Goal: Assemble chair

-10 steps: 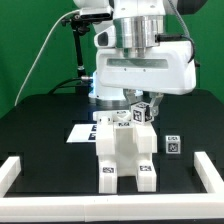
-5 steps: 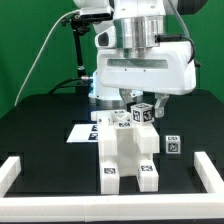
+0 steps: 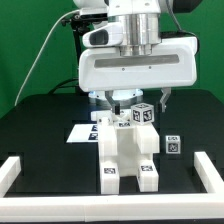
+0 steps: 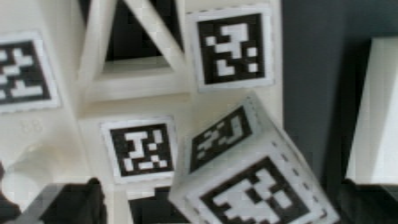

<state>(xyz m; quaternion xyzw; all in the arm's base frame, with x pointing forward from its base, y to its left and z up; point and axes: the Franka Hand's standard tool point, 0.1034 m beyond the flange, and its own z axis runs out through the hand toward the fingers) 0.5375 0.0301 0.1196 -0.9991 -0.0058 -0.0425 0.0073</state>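
Pincer: the two-finger pincer (image 3: 136, 100) of the big white robot arm (image 3: 137, 62) hangs spread wide above the work. One finger stands off to each side, with nothing gripped between them and nothing touched.

Cube: a small glossy white plastic cube (image 3: 143, 113) with black-and-white square tags on its faces rests on top of the assembly, toward the exterior view's right. It sits below the gap between the fingers and clear of both. The wrist view shows it tilted, one corner turned toward the camera.

Chair: the glossy white blocky plastic chair (image 3: 126, 150) sits partly joined near the middle of the black desk (image 3: 40, 135). Its long axis runs from the back of the desk toward the near edge. Two stubby tagged ends face the exterior camera, with a narrow slot between them.

Loose part: a small white tagged block (image 3: 172, 145) lies flat on the desk to the exterior view's right of the chair, near it but apart.

Marker board: the thin flat white marker board (image 3: 80, 133) lies behind the chair, to the exterior view's left.

Edges: a white border rail (image 3: 22, 168) frames the desk on the near corners and sides.

Open room: bare black surface lies on both sides of the chair out to the rail, wider on the exterior view's left. The arm's broad housing fills the space directly overhead.
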